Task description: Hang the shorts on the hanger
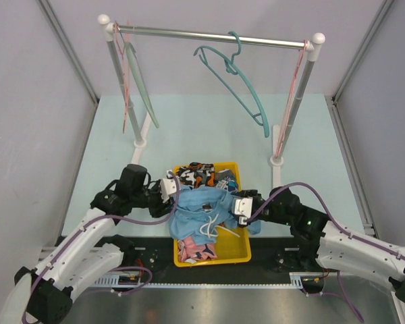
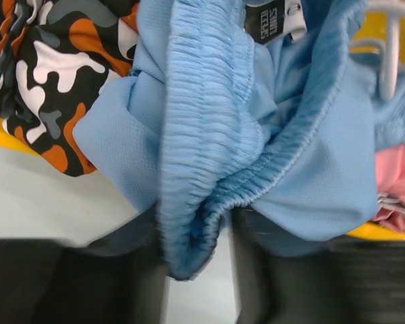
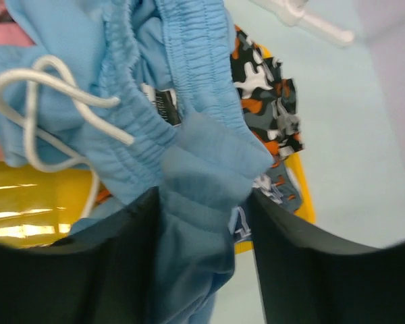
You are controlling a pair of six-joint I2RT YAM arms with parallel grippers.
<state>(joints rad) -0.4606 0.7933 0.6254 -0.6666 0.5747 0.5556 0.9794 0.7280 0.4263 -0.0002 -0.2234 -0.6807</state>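
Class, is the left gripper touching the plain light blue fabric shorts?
Touching: the left wrist view shows the shorts draped against fingers of the left gripper.

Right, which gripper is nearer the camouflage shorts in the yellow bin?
Left. The left gripper sits right beside the camouflage shorts; the right gripper is farther off, across the blue shorts.

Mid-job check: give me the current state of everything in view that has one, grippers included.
shorts: bunched on the yellow bin, not hung.
left gripper: open, waistband fold between its jaws.
right gripper: open, shorts fabric between its jaws.
pink hanger: hanging bare at the right end of the rail.
teal hanger: hanging bare on the rail.
green hanger: hanging bare near the rail's left end.
camouflage shorts: lying in the bin.
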